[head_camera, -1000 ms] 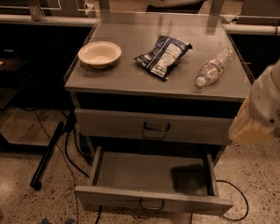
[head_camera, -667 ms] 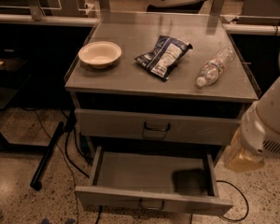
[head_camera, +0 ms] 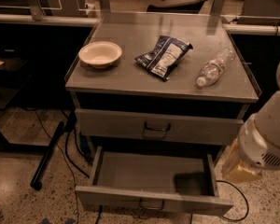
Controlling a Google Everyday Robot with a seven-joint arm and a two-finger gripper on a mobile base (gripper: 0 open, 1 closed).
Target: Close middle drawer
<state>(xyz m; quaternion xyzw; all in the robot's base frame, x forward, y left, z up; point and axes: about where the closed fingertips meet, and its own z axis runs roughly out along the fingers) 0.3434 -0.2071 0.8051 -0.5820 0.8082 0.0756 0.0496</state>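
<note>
Middle drawer pulled well out, dark patch inside hard to make out. Gripper just right of that drawer's right front corner, grip impossible to tell, arm cut off. Above the drawer: cabinet top with bowl, chip bag, print unreadable, and toppled bottle. Below: speckled floor.

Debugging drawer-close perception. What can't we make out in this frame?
All from the camera view:
- Hidden: the lowest drawer front, under the pulled-out middle drawer.
- Shadowed: the middle drawer's right front floor; contents unclear.
- Partly covered: the gripper, low right beside the drawer, behind the arm; contact with the drawer unclear.
- Cut off: the arm, at the right edge.
- Too small: print on the chip bag.
</note>
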